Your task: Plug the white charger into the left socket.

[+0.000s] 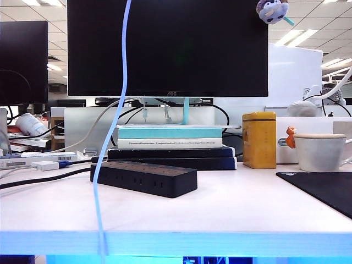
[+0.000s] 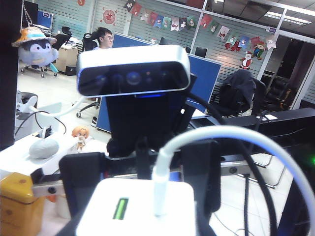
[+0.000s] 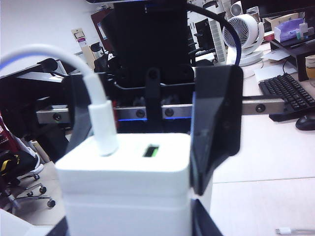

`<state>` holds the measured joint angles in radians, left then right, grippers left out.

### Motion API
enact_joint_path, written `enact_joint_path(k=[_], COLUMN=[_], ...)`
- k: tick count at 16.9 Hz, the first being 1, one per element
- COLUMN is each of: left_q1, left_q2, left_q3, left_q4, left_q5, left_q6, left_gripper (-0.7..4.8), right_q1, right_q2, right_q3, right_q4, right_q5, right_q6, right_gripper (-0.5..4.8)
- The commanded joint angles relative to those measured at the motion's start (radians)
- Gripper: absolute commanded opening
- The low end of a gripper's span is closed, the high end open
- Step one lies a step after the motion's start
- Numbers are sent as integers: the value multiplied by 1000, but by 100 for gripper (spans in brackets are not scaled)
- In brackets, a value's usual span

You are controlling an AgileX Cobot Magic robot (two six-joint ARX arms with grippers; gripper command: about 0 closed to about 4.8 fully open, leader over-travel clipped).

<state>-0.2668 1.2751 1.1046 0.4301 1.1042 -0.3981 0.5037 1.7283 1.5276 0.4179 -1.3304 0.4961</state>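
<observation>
White charger (image 3: 128, 191), one only, fills both wrist views, held up off the tabletop (image 1: 231, 209) and out of the exterior view. Two hands meet on it. The right hand (image 3: 142, 147) is half closed and one finger (image 3: 216, 123) presses the charger's side. The left hand (image 2: 142, 196) pinches it between dark fingers (image 2: 81, 182). One thin white cable (image 1: 113, 137) hangs past the front edge. One black power strip (image 1: 144, 179) lies toward the left edge, and its left socket (image 1: 113, 177) is unoccupied.
</observation>
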Motion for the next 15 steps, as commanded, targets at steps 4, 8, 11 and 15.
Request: enact_joint_path(k=[4,8,11,15], left_q1=[43,188,250,265], left_q2=[-8,-8,-9,-9], left_q3=[6,6,6,5], left_q4=[50,49,50,51], left_q5=[42,71,73,15], left_q6=[21,-34,-48,-45], left_gripper=[479,479,479,479], right_q1=[0,0,0,7], right_q2=[-3,-3,-3,-2], right_q3=[3,3,3,2], right_q4=[-17,-22,-41,-206], right_q5=[-6,53,205,505], right_q6=[-7,-56,-146,-393], right_gripper=[135,135,135,113])
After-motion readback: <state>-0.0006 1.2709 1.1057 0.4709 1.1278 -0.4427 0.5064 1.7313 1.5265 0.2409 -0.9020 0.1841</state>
